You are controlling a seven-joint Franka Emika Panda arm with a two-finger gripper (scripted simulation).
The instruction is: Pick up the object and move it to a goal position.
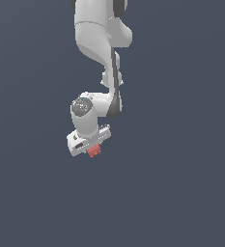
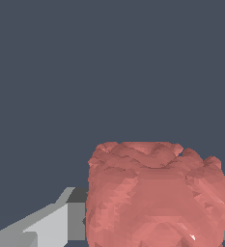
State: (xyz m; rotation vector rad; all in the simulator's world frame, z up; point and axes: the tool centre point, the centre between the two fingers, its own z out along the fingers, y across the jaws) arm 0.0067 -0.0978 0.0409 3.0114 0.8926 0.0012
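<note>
The white Panda arm [image 1: 102, 43] comes down from the top edge of the exterior view, bends at a grey-capped joint [image 1: 82, 105] and ends in a wrist block that is tilted, its lower end toward the exterior view's left. Under that block sits the gripper [image 1: 93, 148], and the red object [image 1: 94, 151] shows just below it, touching the underside of the hand and partly hidden by it. The fingers themselves are not separately visible in the exterior view. In the wrist view the object [image 2: 155, 195] fills the lower part of the picture, with a grey and white finger [image 2: 51, 226] pressed to one side of it and a sliver of grey at the opposite edge, so the claw appears clamped on the object, one pad on each flank. The object is in the gripper, at about the middle height of the exterior view and a little to that view's left of centre. All around the arm and the hand there is only flat, dark blue-grey background; no table edge, wall or shadow line shows, so I cannot tell how high the object is above any surface. The object is a bumpy, roughly cube-shaped lump, about as wide as it is tall, with no clear long axis. Which way it points cannot be told.
</note>
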